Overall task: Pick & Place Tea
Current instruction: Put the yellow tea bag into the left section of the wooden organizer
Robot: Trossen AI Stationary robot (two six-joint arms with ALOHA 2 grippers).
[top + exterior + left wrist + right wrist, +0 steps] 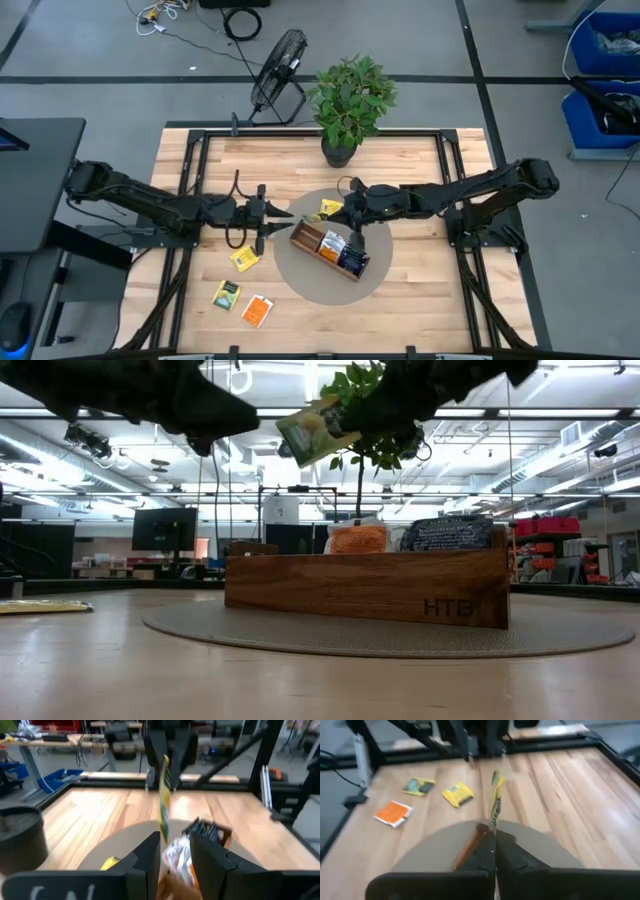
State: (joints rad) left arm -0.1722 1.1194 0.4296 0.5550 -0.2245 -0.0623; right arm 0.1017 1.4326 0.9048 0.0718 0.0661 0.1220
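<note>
The right gripper (492, 851) pinches a yellow sachet (495, 802) by its edge, so it hangs upright beyond the fingertips, above the wooden tray (329, 251), presumably for edge-first insertion. The left gripper (175, 857) waits nearby, fingers parted and empty. The tray's free compartments are visible beside filed sachets.

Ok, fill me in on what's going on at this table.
The right gripper is shut on a yellow-green tea sachet, holding it in the air above the wooden tray, which sits on a round mat and already holds a few sachets. The left gripper hovers open beside the tray. Four more sachets lie on the table.
</note>
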